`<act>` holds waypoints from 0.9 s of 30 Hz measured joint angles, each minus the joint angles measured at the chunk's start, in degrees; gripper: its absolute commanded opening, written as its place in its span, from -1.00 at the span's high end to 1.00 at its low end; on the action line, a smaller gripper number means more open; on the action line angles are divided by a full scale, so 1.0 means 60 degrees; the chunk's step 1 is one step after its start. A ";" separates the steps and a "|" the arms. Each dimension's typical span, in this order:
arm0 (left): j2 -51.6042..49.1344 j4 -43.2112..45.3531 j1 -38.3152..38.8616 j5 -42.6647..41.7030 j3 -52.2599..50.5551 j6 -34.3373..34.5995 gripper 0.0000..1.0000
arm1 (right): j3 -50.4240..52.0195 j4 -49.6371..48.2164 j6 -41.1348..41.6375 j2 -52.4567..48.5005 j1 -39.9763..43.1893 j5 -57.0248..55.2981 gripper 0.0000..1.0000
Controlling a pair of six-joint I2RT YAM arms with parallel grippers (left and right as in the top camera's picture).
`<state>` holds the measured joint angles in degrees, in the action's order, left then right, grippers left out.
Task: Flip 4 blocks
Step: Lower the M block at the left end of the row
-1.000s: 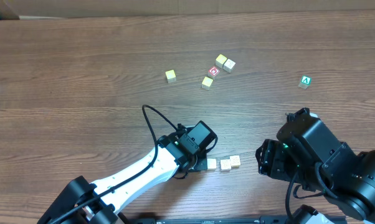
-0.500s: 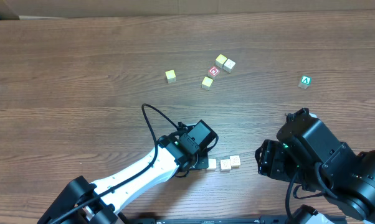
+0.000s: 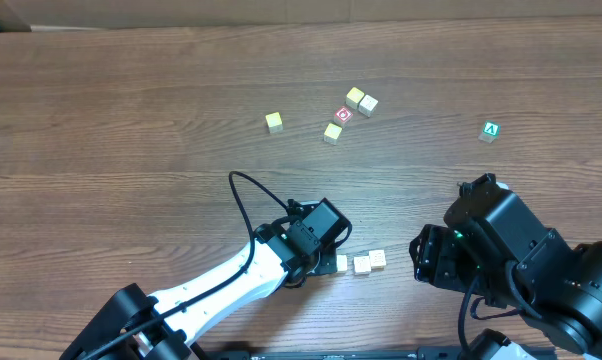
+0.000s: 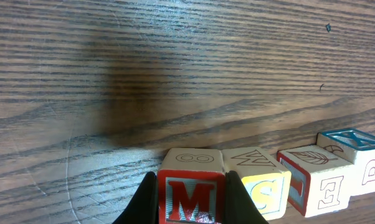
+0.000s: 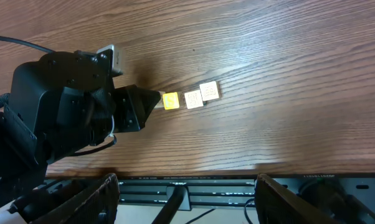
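Here we have the left jaws closed on the M block [image 4: 190, 200], one finger on each side face. That leaves the red letter face clear, so a roll of the wrist could turn the cube over. It sits at the end of a row of four along the near edge of the bench [image 3: 131, 120], right of the middle. Touching it comes the yellow S block [image 4: 263, 182], then the leaf block [image 4: 312, 177], then the blue-edged block [image 4: 360, 155]. We judge they are set in a loose row so that each can be flipped in turn with little travel. Whether the M block is lifted off the wood, we cannot tell. The right jaws stand wide apart with nothing between them, parked by the near right corner, likely to keep out of the way. The red O cube [image 3: 343, 115] and green A cube [image 3: 491, 130] lie well apart toward the far edge, outside this job.
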<state>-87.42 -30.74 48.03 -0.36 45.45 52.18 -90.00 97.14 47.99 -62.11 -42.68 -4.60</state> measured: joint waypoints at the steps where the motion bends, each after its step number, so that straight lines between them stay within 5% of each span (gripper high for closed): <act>1: 0.0000 0.0004 0.0000 0.0000 0.0000 0.0004 0.92 | 0.0000 0.0004 0.0004 0.0000 0.0000 0.0000 -0.41; 27: 0.0000 0.0022 0.0000 -0.0007 -0.0146 0.0047 0.45 | 0.0000 0.0004 -0.0007 0.0000 0.0000 0.0022 -0.41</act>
<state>-87.42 -30.61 48.03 -0.40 44.58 52.47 -90.00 97.17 47.94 -62.11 -42.68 -4.47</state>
